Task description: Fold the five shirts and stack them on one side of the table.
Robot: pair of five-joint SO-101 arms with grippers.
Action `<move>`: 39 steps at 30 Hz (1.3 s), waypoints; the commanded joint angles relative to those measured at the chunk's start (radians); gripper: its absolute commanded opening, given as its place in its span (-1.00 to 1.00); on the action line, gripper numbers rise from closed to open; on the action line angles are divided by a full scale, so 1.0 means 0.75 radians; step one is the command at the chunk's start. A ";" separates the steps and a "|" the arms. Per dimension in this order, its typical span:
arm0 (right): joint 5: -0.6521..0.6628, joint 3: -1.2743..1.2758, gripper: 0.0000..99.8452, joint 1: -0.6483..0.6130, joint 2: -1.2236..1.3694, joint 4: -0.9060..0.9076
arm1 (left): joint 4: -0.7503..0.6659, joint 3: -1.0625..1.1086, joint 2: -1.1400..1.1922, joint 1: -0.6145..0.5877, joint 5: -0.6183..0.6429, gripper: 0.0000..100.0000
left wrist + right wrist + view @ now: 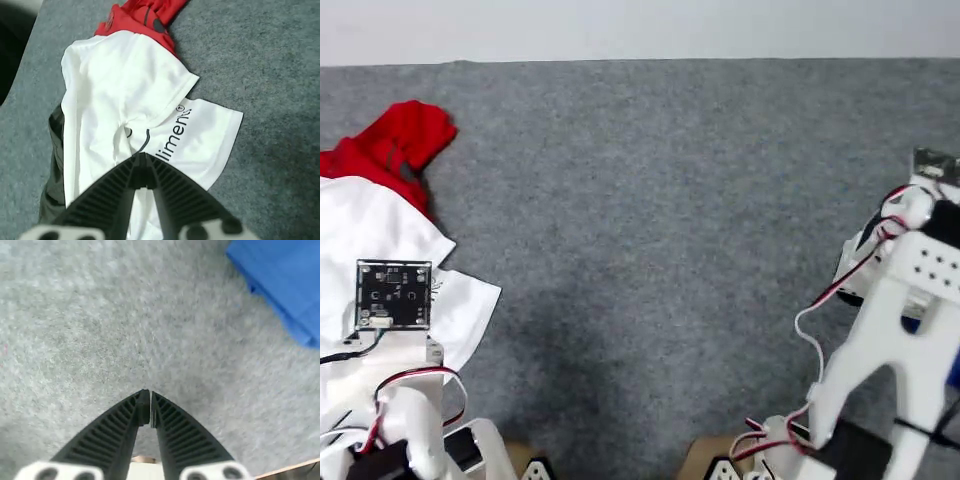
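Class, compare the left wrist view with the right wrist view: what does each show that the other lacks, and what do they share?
Left wrist view: white shirt, red shirt, dark garment, left end effector. Right wrist view: blue cloth, right end effector. Both: grey mat, with each end effector shut.

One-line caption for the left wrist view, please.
Shut left gripper over a white shirt that overlaps a red shirt on the grey table cover.

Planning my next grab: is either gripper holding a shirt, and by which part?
Apparently nothing. The right gripper is shut over bare mat; the left gripper is shut over the white shirt, with no fabric seen pinched.
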 commanded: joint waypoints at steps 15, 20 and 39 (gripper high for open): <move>0.243 0.354 -0.98 0.038 -0.277 0.040 | -0.049 -0.527 1.166 0.000 -0.027 -0.62; 0.243 0.372 -0.98 0.038 -0.275 0.040 | -0.127 -0.658 1.524 0.000 -0.135 -0.52; 0.243 0.372 -0.98 0.038 -0.269 0.040 | -0.575 -0.924 2.297 -0.088 -0.291 -0.55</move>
